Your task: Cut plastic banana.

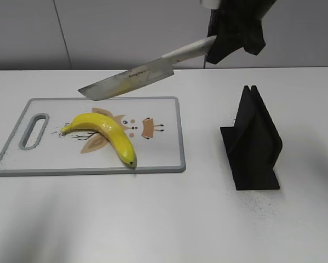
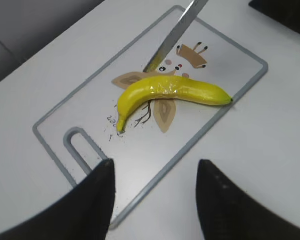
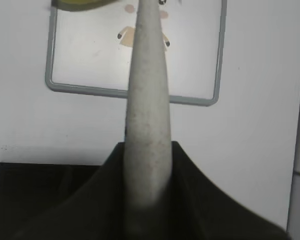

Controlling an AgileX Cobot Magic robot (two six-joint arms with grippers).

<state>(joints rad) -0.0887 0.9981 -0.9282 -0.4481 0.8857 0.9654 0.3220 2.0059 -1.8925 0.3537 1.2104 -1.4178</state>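
A yellow plastic banana [image 1: 104, 133] lies on a white cutting board [image 1: 164, 156] with a grey rim; it also shows in the left wrist view [image 2: 170, 92]. My right gripper [image 1: 221, 44] is shut on the white handle of a knife [image 1: 128, 79] and holds it in the air above the board's far edge, blade pointing left. In the right wrist view the knife handle [image 3: 148, 115] runs out from between the jaws [image 3: 148, 165]. My left gripper [image 2: 155, 175] is open and empty in the air by the board's left end. It is out of the exterior view.
A black knife stand [image 1: 252, 141] stands on the white table to the right of the board. The board [image 2: 230, 95] has a handle slot [image 1: 35, 131] at its left end. A grey wall runs behind the table.
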